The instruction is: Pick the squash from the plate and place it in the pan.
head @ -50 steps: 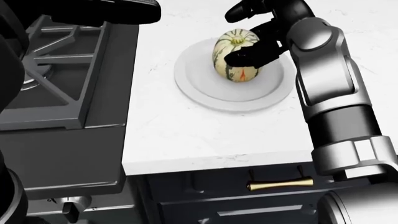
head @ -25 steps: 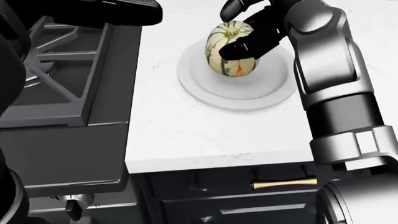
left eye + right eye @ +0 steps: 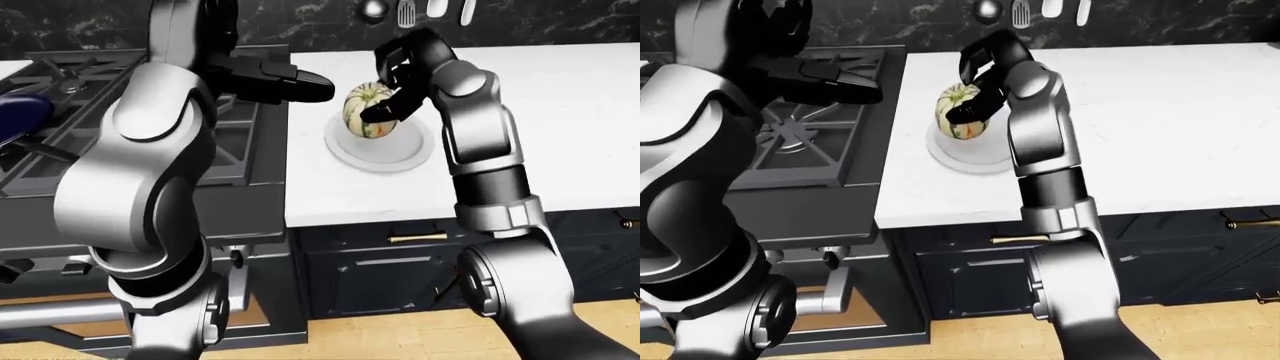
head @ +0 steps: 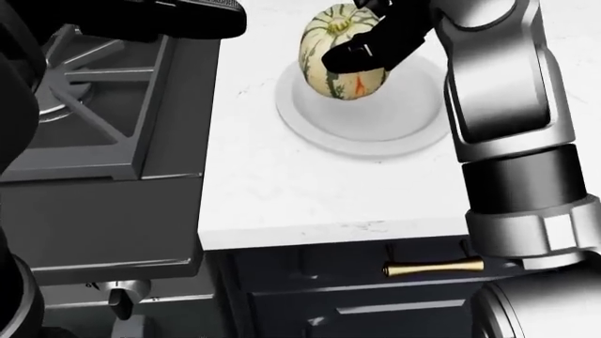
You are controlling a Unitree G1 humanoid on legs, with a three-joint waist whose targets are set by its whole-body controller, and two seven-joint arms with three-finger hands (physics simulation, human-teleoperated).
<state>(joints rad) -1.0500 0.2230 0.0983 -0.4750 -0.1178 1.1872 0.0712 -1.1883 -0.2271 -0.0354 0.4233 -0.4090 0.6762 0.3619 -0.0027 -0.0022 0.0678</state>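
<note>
The squash point(image 4: 330, 70) is cream with green stripes and an orange patch. My right hand point(image 3: 385, 86) is shut round it, with black fingers point(image 4: 361, 51) across its right side. It hangs tilted just over the upper left part of the white plate point(image 4: 375, 137), which lies on the white counter point(image 4: 282, 190). My left hand point(image 3: 290, 81) stretches flat and open over the stove's right edge, left of the squash, and holds nothing. A dark blue object point(image 3: 20, 116) at the left edge of the left-eye view, on the stove, may be the pan; most of it is cut off.
The black gas stove point(image 4: 94, 105) with grates lies left of the counter. Dark cabinet drawers with a brass handle point(image 4: 432, 267) are below the counter edge. Utensils point(image 3: 405, 11) hang on the dark wall above. My left arm point(image 3: 150, 165) fills the left of the eye views.
My right hand has closed on the squash and raised it off the plate, up and to the left in the head view. The view has shifted slightly.
</note>
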